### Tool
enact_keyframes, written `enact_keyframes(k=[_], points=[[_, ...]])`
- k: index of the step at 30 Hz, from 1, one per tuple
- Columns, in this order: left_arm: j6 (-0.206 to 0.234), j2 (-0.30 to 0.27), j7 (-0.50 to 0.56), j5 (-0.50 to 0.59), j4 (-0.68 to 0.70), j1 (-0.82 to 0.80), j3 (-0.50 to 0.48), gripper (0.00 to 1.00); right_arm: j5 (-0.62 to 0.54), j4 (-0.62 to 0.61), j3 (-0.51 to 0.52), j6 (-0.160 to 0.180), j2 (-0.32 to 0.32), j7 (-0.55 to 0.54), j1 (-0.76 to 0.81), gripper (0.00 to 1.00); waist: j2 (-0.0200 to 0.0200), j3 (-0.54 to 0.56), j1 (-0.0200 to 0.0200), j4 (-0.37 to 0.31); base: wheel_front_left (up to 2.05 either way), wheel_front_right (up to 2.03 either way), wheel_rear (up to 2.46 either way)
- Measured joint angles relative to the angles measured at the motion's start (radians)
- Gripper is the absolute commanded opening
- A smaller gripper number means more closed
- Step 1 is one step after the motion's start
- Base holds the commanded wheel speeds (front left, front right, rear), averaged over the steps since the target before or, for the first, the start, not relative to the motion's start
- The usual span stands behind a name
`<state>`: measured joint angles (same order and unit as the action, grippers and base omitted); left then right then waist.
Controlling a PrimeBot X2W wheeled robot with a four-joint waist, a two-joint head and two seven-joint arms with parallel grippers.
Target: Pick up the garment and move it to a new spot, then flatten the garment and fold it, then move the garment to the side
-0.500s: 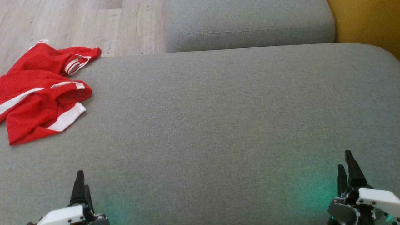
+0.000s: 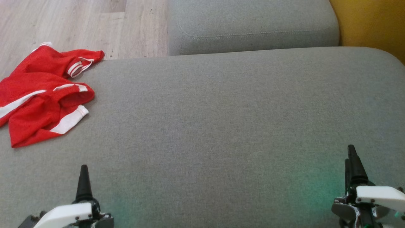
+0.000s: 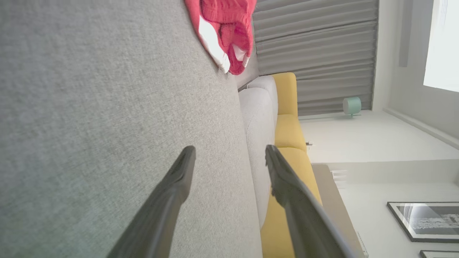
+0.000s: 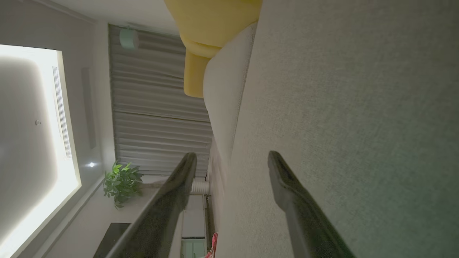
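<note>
Grey upholstered seat carrying one red garment at its far left corner.
The garment, red with white stripes and trim, lies crumpled in loose folds, and its far part reaches past the seat's edge over the wooden floor. The seat's woven fabric is smooth and its far right corner is rounded. A second grey cushion sits just beyond the far edge.
</note>
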<state>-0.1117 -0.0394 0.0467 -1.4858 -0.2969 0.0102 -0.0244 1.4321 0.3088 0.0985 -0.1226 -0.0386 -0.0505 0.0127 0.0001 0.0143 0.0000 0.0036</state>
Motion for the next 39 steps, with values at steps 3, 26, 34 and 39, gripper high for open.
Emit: enact_keyframes(k=[3,26,34,39], points=[[0.007,0.0,-0.006,0.05,0.016,0.0,0.014,1.0,-0.05,-0.017,-0.009,0.0,0.0,0.007,0.0,1.0,0.0,0.002,0.0,0.001,0.0,0.0,0.0],[0.016,-0.003,-0.073,0.438,0.061,0.023,0.086,1.0,-0.41,-0.075,-0.078,0.0,0.0,0.072,0.024,1.0,0.0,0.017,0.0,0.006,0.0,0.0,0.0],[0.024,-0.005,-0.093,0.542,0.061,0.047,0.094,1.0,-0.518,-0.075,-0.097,0.0,0.0,0.096,0.024,1.0,0.0,0.025,0.0,0.01,0.0,0.0,0.0],[0.024,-0.006,-0.112,0.615,0.061,0.06,0.109,1.0,-0.597,-0.075,-0.116,0.0,0.0,0.114,0.031,1.0,0.0,0.033,0.0,0.011,0.0,0.0,0.0]])
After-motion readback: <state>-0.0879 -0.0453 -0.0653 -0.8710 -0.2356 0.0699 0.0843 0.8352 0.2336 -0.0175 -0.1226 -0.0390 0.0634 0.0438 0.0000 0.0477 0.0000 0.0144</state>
